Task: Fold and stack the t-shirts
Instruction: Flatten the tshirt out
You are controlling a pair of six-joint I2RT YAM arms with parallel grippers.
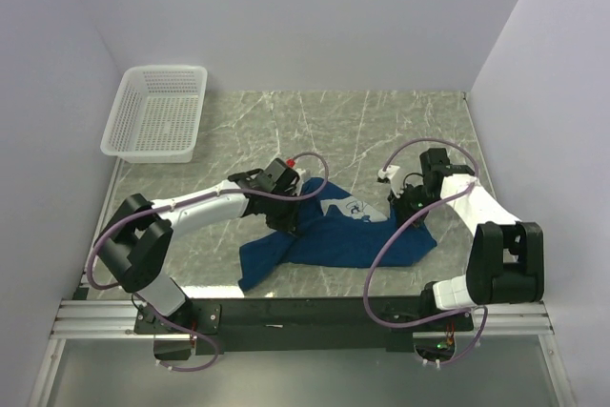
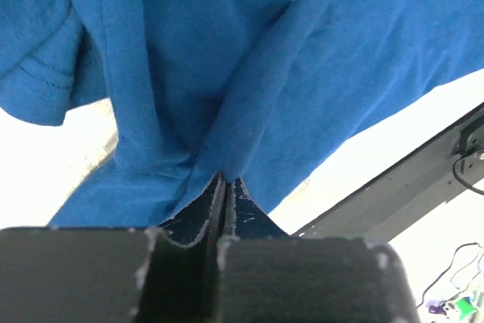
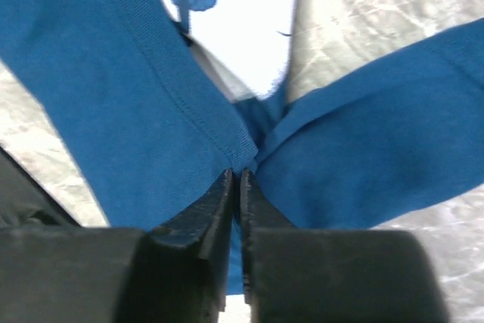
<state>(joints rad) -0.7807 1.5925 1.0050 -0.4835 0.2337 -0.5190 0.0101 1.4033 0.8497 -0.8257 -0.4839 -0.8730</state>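
Observation:
One dark blue t-shirt (image 1: pixel 334 235) lies crumpled on the marble table between the two arms, its pale chest print (image 1: pixel 355 207) facing up. My left gripper (image 1: pixel 289 219) sits at the shirt's left upper edge and is shut on a pinched fold of the blue cloth (image 2: pixel 227 149). At the shirt's right edge my right gripper (image 1: pixel 408 209) is shut on a ribbed hem of the t-shirt (image 3: pixel 227 130), with the cloth bunched at its tips (image 3: pixel 236 173). A loose tail of the shirt (image 1: pixel 257 264) trails toward the front left.
A white mesh basket (image 1: pixel 157 111) stands at the back left corner. The table's front rail (image 1: pixel 305 312) runs just below the shirt. Pale walls close in on both sides and at the back. Purple cables loop over both arms.

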